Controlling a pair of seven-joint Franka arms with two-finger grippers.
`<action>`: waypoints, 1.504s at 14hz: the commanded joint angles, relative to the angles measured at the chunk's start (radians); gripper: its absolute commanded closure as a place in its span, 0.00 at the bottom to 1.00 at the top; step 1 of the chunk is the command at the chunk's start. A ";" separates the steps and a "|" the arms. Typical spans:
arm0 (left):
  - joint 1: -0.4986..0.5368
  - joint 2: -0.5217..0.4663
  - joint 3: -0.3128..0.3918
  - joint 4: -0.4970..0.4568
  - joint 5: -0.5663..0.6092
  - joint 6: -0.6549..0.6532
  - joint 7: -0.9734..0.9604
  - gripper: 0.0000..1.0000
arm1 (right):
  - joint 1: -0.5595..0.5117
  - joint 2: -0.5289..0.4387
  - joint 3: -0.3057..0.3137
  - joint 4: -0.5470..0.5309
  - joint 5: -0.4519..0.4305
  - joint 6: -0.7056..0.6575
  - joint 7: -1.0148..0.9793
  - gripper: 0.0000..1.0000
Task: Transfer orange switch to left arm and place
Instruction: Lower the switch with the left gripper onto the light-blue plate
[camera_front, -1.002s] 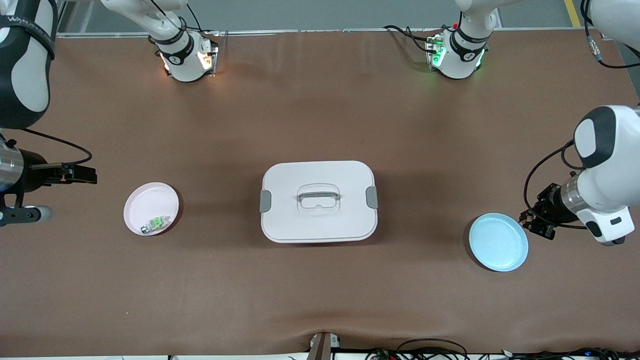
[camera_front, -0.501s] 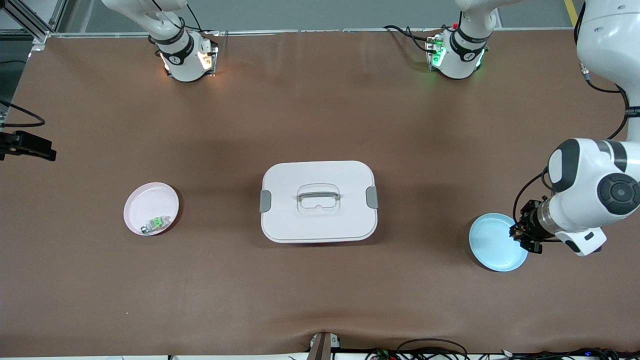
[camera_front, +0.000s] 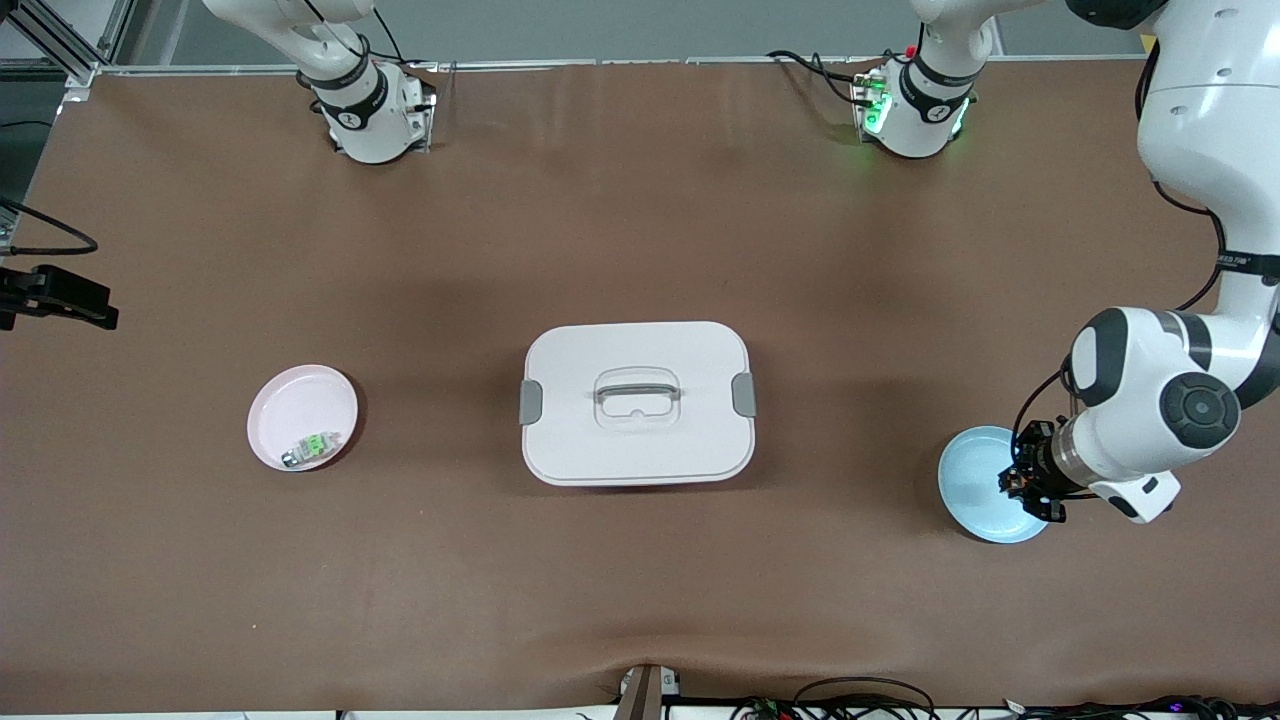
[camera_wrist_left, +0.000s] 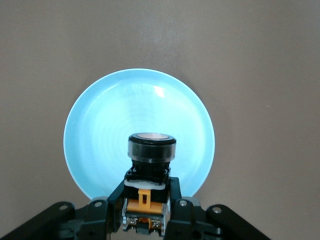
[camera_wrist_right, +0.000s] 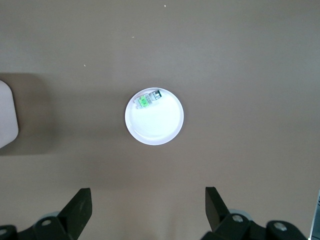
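Observation:
The orange switch (camera_wrist_left: 150, 165), a black cylinder with an orange body clip, is held between the shut fingers of my left gripper (camera_wrist_left: 148, 202). In the front view that gripper (camera_front: 1030, 482) hangs over the rim of the blue plate (camera_front: 980, 495), at the left arm's end of the table. The white box (camera_front: 637, 402) with grey clips sits mid-table, well apart from both grippers. My right gripper (camera_wrist_right: 148, 205) is open and holds nothing, high over bare table near the pink plate (camera_wrist_right: 155, 125). Only a black part of it (camera_front: 60, 297) shows at the front view's edge.
A green and silver switch (camera_front: 312, 447) lies in the pink plate (camera_front: 300, 405), on the side nearer the front camera. The blue plate (camera_wrist_left: 100, 130) has nothing lying in it. A corner of the box (camera_wrist_right: 6, 115) shows in the right wrist view.
My left gripper has carried the orange switch from beside the blue plate to over its rim. The right arm has drawn back off the table's end and risen.

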 joint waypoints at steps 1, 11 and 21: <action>0.003 0.000 0.001 -0.038 0.036 0.035 -0.027 1.00 | -0.008 -0.040 0.002 -0.014 0.049 0.005 0.010 0.00; -0.002 0.073 0.023 -0.035 0.043 0.051 -0.028 1.00 | -0.016 -0.118 0.002 -0.140 0.056 0.006 0.005 0.00; -0.002 0.104 0.023 -0.018 0.046 0.051 -0.045 1.00 | -0.034 -0.218 -0.001 -0.321 0.059 0.081 0.087 0.00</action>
